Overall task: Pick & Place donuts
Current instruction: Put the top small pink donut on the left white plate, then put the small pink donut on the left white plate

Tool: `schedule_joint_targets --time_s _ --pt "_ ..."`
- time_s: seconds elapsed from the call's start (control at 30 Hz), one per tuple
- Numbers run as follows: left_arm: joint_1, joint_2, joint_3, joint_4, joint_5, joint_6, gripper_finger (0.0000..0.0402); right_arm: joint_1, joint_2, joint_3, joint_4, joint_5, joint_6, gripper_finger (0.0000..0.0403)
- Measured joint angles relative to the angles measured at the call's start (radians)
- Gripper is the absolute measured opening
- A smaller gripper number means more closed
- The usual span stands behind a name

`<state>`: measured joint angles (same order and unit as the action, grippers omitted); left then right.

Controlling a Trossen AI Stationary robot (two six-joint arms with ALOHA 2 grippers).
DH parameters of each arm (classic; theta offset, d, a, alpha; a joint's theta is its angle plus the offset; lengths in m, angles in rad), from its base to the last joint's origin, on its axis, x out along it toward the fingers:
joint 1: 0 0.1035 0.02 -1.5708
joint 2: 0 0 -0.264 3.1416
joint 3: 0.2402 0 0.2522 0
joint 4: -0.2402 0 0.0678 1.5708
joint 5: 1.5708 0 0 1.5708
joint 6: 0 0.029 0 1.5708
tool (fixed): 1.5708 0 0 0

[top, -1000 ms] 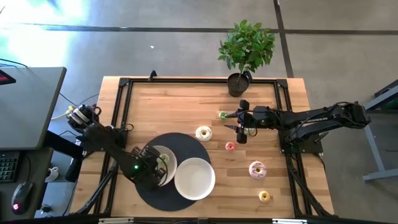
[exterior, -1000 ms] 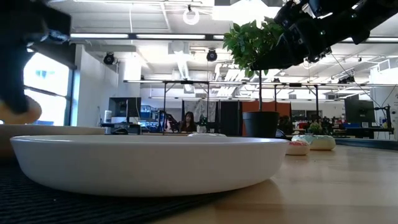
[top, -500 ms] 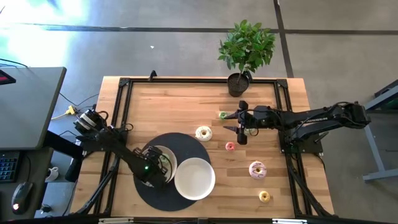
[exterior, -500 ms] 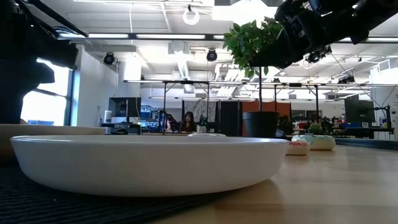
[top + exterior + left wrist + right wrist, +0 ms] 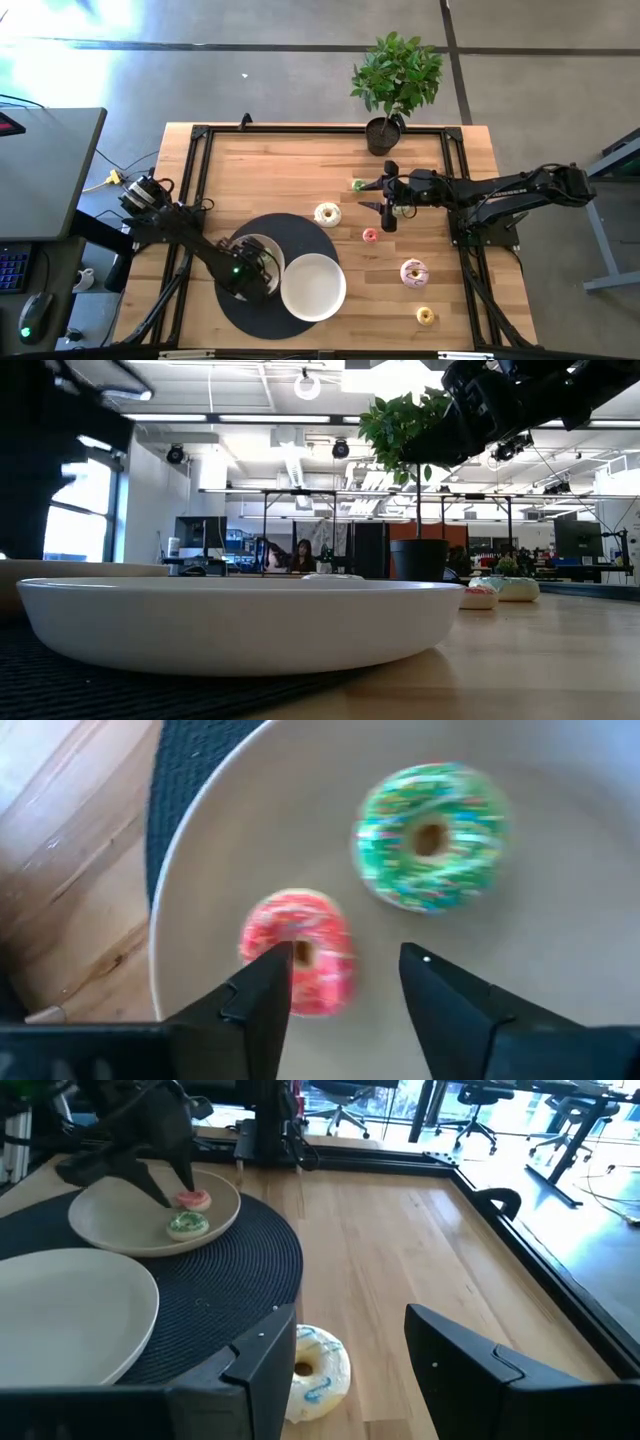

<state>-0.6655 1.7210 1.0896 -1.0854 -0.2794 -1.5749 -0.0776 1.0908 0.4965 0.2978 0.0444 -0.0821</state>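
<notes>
My left gripper [image 5: 345, 960] hangs open, fingers pointing down, over the beige plate [image 5: 200, 850] on the dark round mat [image 5: 290, 225]. A pink sprinkled donut [image 5: 305, 950] lies flat on that plate right under the fingers. A green-white donut [image 5: 432, 835] lies beside it. Whether a finger touches the pink one, I cannot tell. My right gripper [image 5: 370, 197] is open above the table's far right part. A cream donut [image 5: 318, 1370] lies on the wood below it, and a tiny green donut [image 5: 358, 185] and a tiny pink donut [image 5: 370, 235] lie close by.
A second white plate [image 5: 313, 287] stands on the mat's right half with nothing showing in it. A larger pink donut [image 5: 414, 272] and a small yellow donut [image 5: 425, 316] lie near the right front. A potted plant [image 5: 392, 90] stands at the far edge. A black rail [image 5: 300, 128] frames the table.
My left gripper has come down over the beige plate. In the low view a round thing that hung under it a second ago no longer shows above the plate's rim.
</notes>
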Motion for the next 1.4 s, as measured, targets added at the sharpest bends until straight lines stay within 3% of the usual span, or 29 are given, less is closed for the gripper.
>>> schedule_joint_targets --time_s 0.17,0.33,0.63,0.77,0.9,1.0,1.07,1.2,1.4 --pt "0.000 0.000 0.111 -0.086 -0.043 0.055 0.0187 0.000 0.000 0.000 0.029 -0.011 0.031 0.0185" --pt "0.000 -0.001 0.193 -0.126 -0.175 0.101 0.0188 0.021 0.000 0.000 0.077 -0.137 0.074 0.0185" --pt "0.022 -0.001 0.214 0.051 -0.323 0.347 0.0188 0.268 0.003 0.000 0.254 -0.150 0.051 0.0160" --pt "0.075 -0.001 0.214 0.064 -0.358 0.388 0.0188 0.408 0.003 0.000 0.170 -0.022 0.104 0.0142" --pt "0.142 -0.001 0.214 0.066 -0.350 0.506 0.0188 0.528 0.004 0.000 -0.069 0.248 0.234 0.0136" --pt "0.206 -0.001 0.214 0.093 -0.330 0.609 0.0188 0.561 0.004 0.000 -0.273 0.445 0.337 0.0136" --pt "0.255 -0.001 0.214 0.134 -0.324 0.666 0.0188 0.555 0.004 0.000 -0.368 0.510 0.413 0.0140" --pt "0.345 -0.001 0.214 0.210 -0.298 0.775 0.0188 0.517 0.012 -0.015 -0.425 0.466 0.512 0.0159" --pt "0.456 -0.001 0.214 0.253 -0.284 0.916 0.0188 0.481 0.123 -0.075 -0.247 0.390 0.531 0.0190"
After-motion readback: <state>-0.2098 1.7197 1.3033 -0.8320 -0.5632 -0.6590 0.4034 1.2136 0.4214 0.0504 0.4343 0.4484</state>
